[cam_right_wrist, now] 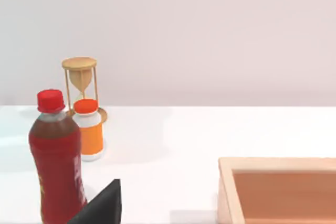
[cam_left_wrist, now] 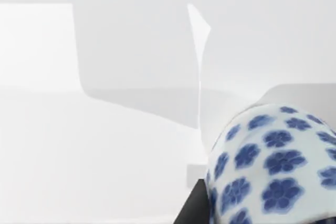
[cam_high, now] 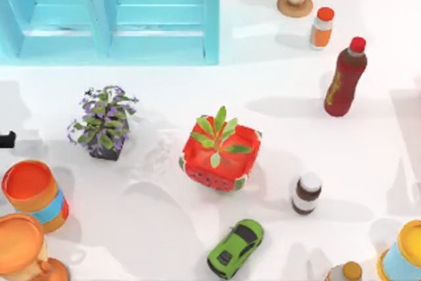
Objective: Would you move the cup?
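Blue-flowered white rounded body point(cam_left_wrist: 273, 166) sits closest to the L wrist cam, w/ a dark part of the left gripper point(cam_left_wrist: 190, 211) just beside it; you cannot tell whether it is held, nor the jaw state; note the top view: orange cup w/ blue band point(cam_high: 36, 195) stands at the table's point(cam_high: 164, 228) left edge, a 2nd orange cup point(cam_high: 21, 247) near it at the front-left corner, a yellow-rimmed blue cup point(cam_high: 402, 253) at the front-right corner; watermelon planter point(cam_high: 220, 156) is mid-table, purple-flower pot point(cam_high: 104, 123) to its left, green toy car point(cam_high: 235, 248) in front; the R wrist cam shows a dark tip of the right gripper point(cam_right_wrist: 102, 207), jaw state not readable, beside the red bottle point(cam_right_wrist: 56, 156); orange pill bottle point(cam_right_wrist: 88, 129) and hourglass point(cam_right_wrist: 80, 80) stand behind it, a wooden tray point(cam_right_wrist: 273, 163) apart from them
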{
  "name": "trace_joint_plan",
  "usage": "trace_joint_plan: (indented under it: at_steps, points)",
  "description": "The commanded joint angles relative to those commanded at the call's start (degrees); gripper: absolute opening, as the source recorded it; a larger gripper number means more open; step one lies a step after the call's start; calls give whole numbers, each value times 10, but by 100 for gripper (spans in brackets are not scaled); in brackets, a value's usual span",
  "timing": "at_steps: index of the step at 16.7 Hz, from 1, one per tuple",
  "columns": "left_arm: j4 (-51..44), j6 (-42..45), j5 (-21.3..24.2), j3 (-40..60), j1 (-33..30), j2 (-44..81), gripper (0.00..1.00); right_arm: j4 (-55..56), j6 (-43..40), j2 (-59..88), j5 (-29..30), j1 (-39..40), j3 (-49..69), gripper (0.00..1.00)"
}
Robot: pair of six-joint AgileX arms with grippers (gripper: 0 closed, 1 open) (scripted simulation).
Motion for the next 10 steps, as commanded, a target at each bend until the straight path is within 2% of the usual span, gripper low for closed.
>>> trace_joint_plan:
  at_steps: [4,10]
  points:
    - [-48,53,1,66,52,33,0,0,0,0,0,0,0,100]
    - [-173,196,2,278,194,104,0,0,0,0,0,0,0,100]
